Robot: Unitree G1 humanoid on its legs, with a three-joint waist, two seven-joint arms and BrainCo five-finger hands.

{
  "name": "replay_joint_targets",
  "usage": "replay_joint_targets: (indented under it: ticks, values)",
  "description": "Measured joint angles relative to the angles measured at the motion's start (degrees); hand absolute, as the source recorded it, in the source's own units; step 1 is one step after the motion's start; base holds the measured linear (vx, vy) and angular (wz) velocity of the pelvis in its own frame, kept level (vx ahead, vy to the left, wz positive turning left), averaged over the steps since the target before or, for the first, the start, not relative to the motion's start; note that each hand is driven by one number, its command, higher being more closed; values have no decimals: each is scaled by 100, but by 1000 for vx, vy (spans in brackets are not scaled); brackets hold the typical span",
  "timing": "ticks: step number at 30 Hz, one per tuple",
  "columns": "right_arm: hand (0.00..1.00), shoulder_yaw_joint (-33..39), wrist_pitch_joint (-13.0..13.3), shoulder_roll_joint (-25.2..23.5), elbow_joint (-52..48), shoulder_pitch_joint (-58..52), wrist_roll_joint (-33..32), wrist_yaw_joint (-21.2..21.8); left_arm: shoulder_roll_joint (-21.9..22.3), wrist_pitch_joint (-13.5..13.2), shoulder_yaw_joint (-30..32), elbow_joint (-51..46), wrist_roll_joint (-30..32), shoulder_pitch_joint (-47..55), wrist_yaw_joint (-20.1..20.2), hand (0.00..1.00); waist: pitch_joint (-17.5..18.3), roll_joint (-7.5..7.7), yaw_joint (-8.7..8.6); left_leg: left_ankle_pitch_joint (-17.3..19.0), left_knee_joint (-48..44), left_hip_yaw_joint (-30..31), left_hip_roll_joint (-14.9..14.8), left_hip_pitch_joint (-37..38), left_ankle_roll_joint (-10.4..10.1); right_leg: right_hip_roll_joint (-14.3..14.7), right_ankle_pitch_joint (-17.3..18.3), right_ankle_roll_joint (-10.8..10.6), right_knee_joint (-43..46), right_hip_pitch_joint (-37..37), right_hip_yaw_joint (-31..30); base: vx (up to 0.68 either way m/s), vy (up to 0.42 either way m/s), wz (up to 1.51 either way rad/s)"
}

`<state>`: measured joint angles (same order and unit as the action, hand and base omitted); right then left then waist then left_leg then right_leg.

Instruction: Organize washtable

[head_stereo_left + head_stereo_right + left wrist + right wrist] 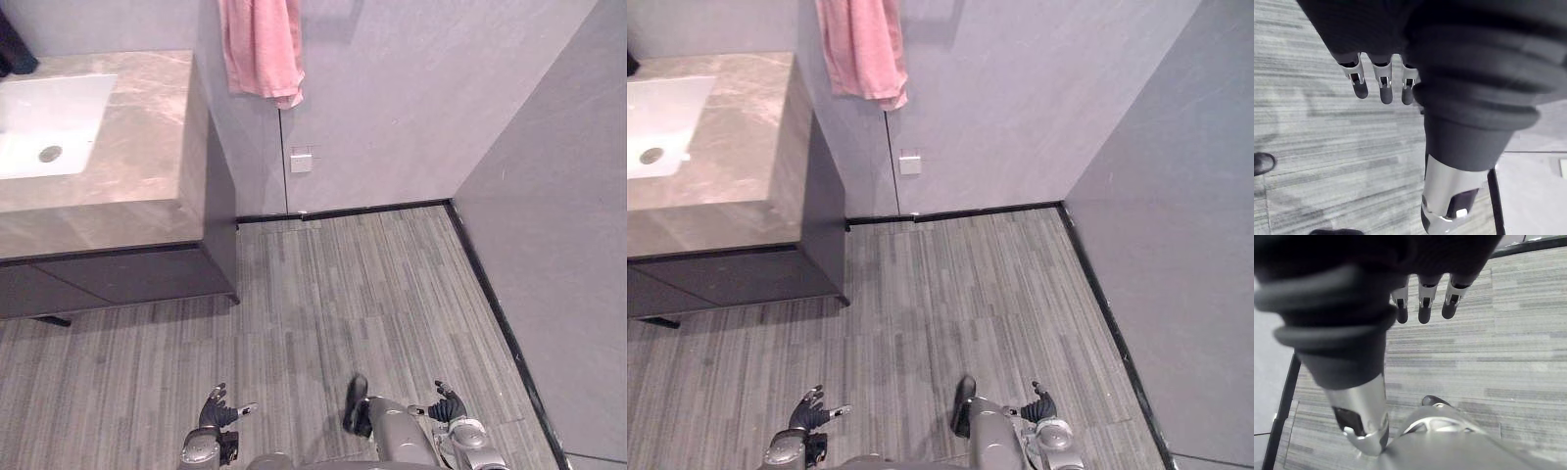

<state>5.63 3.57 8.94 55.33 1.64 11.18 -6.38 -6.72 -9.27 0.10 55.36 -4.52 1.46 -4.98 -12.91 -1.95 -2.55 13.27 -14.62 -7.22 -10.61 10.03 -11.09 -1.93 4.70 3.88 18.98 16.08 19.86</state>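
Observation:
The washtable [147,137] has a beige marble top and stands at the upper left, with a white sink [49,122] set into it. Something dark [15,51] sits at the counter's back left corner, mostly cut off. My left hand [217,411] and right hand [446,403] hang low over the floor, far from the counter. In the left wrist view the fingers [1381,85] hang relaxed over bare floor and hold nothing. The right hand's fingers [1422,306] hang the same way, open and holding nothing.
A pink towel [261,47] hangs on the grey wall just right of the counter. Below the top is a dark cabinet [118,277]. A small white box [302,161] is fixed low on the wall. Grey walls meet at the right above striped grey flooring [372,294].

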Motion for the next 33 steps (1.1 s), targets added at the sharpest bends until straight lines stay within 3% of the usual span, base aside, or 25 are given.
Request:
replay_joint_targets:
  ticks: [2,3,4,6,9,11,13,15,16,17,18,20,21,23,24,26,27,30,32,33]
  values:
    - [0,-95,-11,2,18,-78,-16,1,85,-1,4,-39,1,0,0,0,-20,-4,-14,-353,-1648,272,-192,-669,-55,147,99,43,-429,-534,76,348,-234,26]
    - [0,-286,2,23,13,-146,-90,-5,122,4,3,-77,1,63,10,0,-77,14,32,-434,-3264,349,-441,-1196,-10,311,127,82,-824,-1138,99,343,-225,10]
    - [0,-347,5,20,13,-156,-145,-14,123,4,3,-105,0,103,8,0,-94,41,33,-406,-3741,282,-522,-1372,24,357,145,104,-941,-1350,86,294,-194,-8]
    - [0,-313,37,-12,11,-146,-229,-32,134,9,7,-138,0,139,6,0,-149,128,130,-209,-4346,-62,-673,-1914,346,401,154,113,-1305,-1905,-3,299,-166,-15]
    - [0,-150,32,-25,46,-136,-308,-103,120,6,42,-217,-1,58,2,0,-249,165,218,-124,-3682,-435,-635,-2462,482,354,147,98,-1627,-2294,-102,281,-17,-17]
    - [0,72,28,-63,67,-137,-412,-114,92,10,38,-227,0,-2,0,0,-322,260,221,-126,-2354,-733,-328,-2625,484,144,238,-76,-1736,-2542,-104,274,120,-4]
    - [0,182,19,-48,72,-176,-454,-119,114,10,13,-254,1,-32,-2,0,-344,263,222,-234,-1163,-699,79,-2664,450,-43,372,-291,-1748,-2683,-100,305,194,6]
    - [0,177,14,39,89,-231,-464,-121,152,10,6,-253,1,-25,-11,0,-250,30,236,-815,-324,-575,254,-2724,742,-12,544,-548,-1717,-2755,-140,351,263,-8]
    - [0,169,-3,-12,202,-228,-462,-122,96,17,22,-232,-1,8,-31,0,-266,66,324,-1122,-489,-449,358,-2680,1119,-101,679,-728,-1651,-2822,-252,491,330,-17]
    - [0,154,-7,-81,230,-247,-459,-116,45,13,43,-252,-5,0,-36,0,-225,230,366,-874,-591,-519,516,-2677,1191,-326,758,-844,-1554,-2830,-282,492,309,-12]
    - [0,156,-12,-102,229,-238,-452,-114,29,14,47,-250,-5,-7,-36,0,-224,291,376,-763,-651,-573,585,-2679,1227,-432,808,-911,-1470,-2818,-289,475,271,1]
    - [0,245,-11,-107,227,-137,-432,-112,39,23,48,-234,-16,36,-31,0,-221,302,377,-383,-777,-710,744,-2500,1352,-718,900,-1056,-609,-2576,-515,374,234,-14]
    - [0,255,-8,-131,211,-108,-418,-102,11,29,52,-234,-40,125,-30,0,-207,287,366,-234,-604,-753,866,-2129,1414,-957,848,-1116,738,-2123,-838,385,244,-20]
    - [0,254,-7,-194,206,-170,-379,-90,-90,30,40,-236,-46,140,-27,0,-185,319,322,-119,-443,-748,994,-1743,1468,-1117,769,-1241,2174,-1634,-1097,365,168,16]
    - [0,244,-13,-206,208,-210,-375,-80,-147,28,25,-248,-47,106,-28,0,-183,324,344,-37,-336,-681,1072,-1457,1490,-1182,814,-1231,2951,-1342,-1081,403,100,32]
    - [0,193,-15,-206,217,-256,-372,-73,-172,29,3,-246,-49,105,-9,0,-180,317,311,28,-103,-538,1115,-1037,1519,-1194,1004,-1109,3395,-973,-832,474,58,37]
    - [0,104,-9,-185,211,-223,-371,-73,-181,30,4,-246,-49,93,-19,0,-183,281,268,24,105,-403,1058,-749,1515,-1055,1178,-902,3152,-696,-572,397,-5,46]
    - [0,86,-1,-148,178,-181,-373,-76,-157,31,5,-242,-48,78,-22,0,-241,159,155,20,261,-190,760,-343,1509,-599,1241,-737,2019,-276,-434,405,-103,46]
    - [0,25,11,-151,161,-195,-377,-78,-162,30,5,-237,-41,110,-25,0,-219,196,85,18,280,-61,653,-199,1360,-353,928,-718,937,-149,-538,392,-165,54]
    - [0,4,21,-201,165,-299,-373,-77,-220,28,-13,-229,-34,168,-16,0,-133,368,44,144,290,27,768,-67,1006,-308,-161,-512,-120,-127,-805,430,-216,67]
